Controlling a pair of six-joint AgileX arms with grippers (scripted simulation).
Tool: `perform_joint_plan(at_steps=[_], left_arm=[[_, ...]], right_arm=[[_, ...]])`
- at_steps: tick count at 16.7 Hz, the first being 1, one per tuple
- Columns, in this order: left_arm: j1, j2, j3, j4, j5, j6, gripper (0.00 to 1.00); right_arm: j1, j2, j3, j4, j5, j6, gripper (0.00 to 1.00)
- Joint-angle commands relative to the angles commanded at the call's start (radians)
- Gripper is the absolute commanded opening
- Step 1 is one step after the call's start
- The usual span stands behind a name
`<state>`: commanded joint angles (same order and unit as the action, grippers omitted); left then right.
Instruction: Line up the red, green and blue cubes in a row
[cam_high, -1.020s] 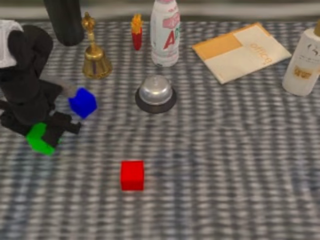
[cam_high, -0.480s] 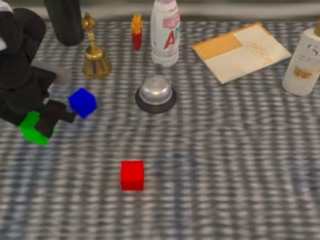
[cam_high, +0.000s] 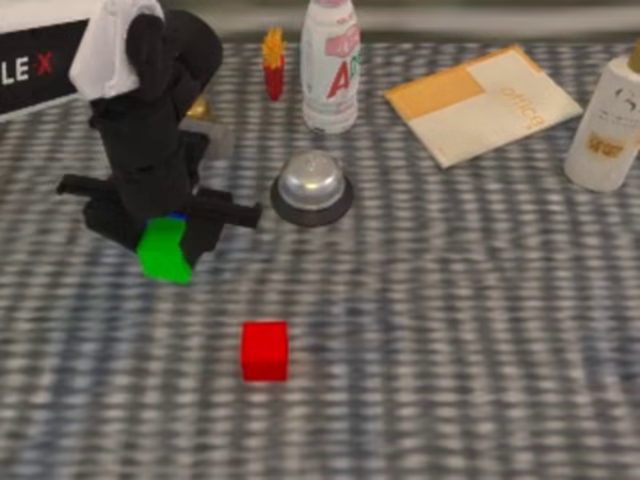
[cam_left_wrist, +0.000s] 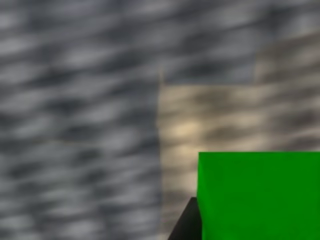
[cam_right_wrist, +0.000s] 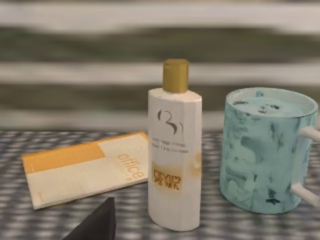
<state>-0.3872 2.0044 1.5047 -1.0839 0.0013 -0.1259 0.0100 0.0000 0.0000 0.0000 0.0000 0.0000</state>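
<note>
Your left pincer clamped on the green cube, raised just left of the silver bell, red cube on the tabletop below the bell, blue cube hidden under the arm, right pincer unseen.

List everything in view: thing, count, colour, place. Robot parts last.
green cube: 1, bright green, held in the left gripper, left of centre
blue cube: 1, blue, only a sliver showing under that gripper
red cube: 1, red, near front, centre-left
call bell: 1, silver on black base, centre
fries toy: 1, red-yellow, back
bottle: 1, white-pink, back centre
booklet: 1, orange-cream, back right
lotion bottle: 1, white, gold cap, right edge
mug: 1, teal, beside lotion bottle
left gripper: black, over the blue cube
right arm: out of the top view
</note>
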Motion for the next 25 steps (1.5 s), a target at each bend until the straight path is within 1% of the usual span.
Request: perform_joint_plan(at_steps=[6, 8, 10, 12, 18, 25], left_arm=[[-0.274, 0.085, 0.158, -0.076, -0.002, -0.465, 0.0], [-0.347, 0.101, 0.198, -0.092, -0.003, -0.577, 0.0], [-0.398, 0.108, 0.225, -0.101, -0.005, -0.647, 0.0], [-0.42, 0.11, 0.237, -0.104, -0.005, -0.675, 0.0], [-0.416, 0.111, 0.221, -0.085, -0.005, -0.671, 0.0], [-0.416, 0.177, 0.074, 0.128, -0.005, -0.671, 0.0]], right_arm=[[0.0, 0.0, 0.0, 0.0, 0.0, 0.0, 1.0], [0.0, 0.0, 0.0, 0.0, 0.0, 0.0, 1.0], [0.0, 0.0, 0.0, 0.0, 0.0, 0.0, 1.0], [0.0, 0.0, 0.0, 0.0, 0.0, 0.0, 1.0], [0.0, 0.0, 0.0, 0.0, 0.0, 0.0, 1.0], [0.0, 0.0, 0.0, 0.0, 0.0, 0.0, 1.0]])
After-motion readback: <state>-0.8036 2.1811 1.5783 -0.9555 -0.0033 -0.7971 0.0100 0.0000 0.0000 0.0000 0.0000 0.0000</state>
